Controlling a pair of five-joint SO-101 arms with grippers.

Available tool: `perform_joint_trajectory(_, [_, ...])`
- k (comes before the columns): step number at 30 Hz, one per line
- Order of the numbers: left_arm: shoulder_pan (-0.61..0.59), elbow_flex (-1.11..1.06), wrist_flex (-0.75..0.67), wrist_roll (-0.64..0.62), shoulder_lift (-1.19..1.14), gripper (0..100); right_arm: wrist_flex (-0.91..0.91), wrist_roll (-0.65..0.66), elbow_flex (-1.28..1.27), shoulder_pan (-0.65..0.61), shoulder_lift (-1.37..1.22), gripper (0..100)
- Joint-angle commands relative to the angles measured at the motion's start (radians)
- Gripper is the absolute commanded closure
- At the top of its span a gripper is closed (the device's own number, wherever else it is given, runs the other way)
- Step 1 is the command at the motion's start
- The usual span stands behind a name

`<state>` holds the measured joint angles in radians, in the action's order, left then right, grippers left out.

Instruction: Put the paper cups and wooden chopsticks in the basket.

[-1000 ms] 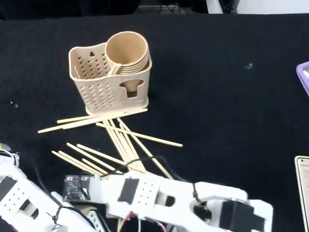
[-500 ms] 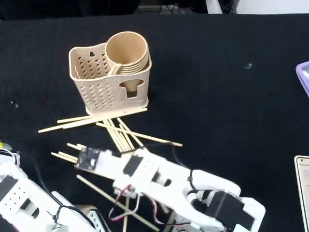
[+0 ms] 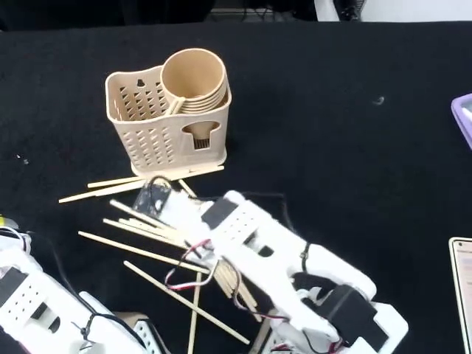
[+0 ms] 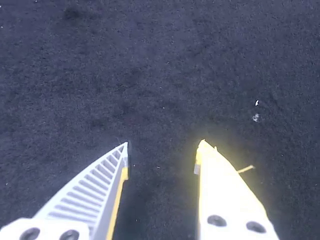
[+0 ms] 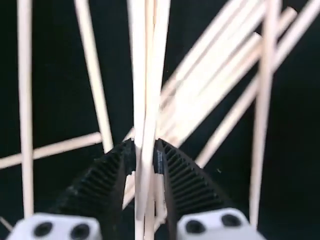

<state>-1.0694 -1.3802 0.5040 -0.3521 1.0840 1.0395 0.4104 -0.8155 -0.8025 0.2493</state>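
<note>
A beige perforated basket stands at the back left, with stacked paper cups in one compartment. Wooden chopsticks lie scattered on the black cloth in front of it, and more lie nearer the front. My right arm stretches over the pile toward the basket. In the right wrist view my right gripper is shut on a few chopsticks that run out past its black fingers. My left arm sits at the front left corner. Its gripper is open over bare cloth.
A purple object pokes in at the right edge and a white card lies below it. The black cloth to the right of the basket is bare. Loose wires hang beside the right arm.
My right arm has swung from lying along the front edge up toward the basket. Several chopsticks have shifted and fanned out with it.
</note>
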Motion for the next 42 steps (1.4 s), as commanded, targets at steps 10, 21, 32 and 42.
perform_joint_trajectory(10, [0.008,0.062,-0.003,-0.009,0.008,78,0.189,0.003,0.090,0.060,0.549,98.8])
perform_joint_trajectory(21, [0.008,0.059,-0.002,-0.008,0.008,78,0.157,0.071,-0.099,0.222,0.611,98.8])
perform_joint_trajectory(32, [0.058,0.053,0.003,-0.003,0.008,78,0.476,0.087,0.222,0.365,0.611,98.8])
perform_joint_trajectory(42, [0.113,0.024,0.000,0.029,0.008,78,0.502,0.075,0.518,0.379,0.611,98.8])
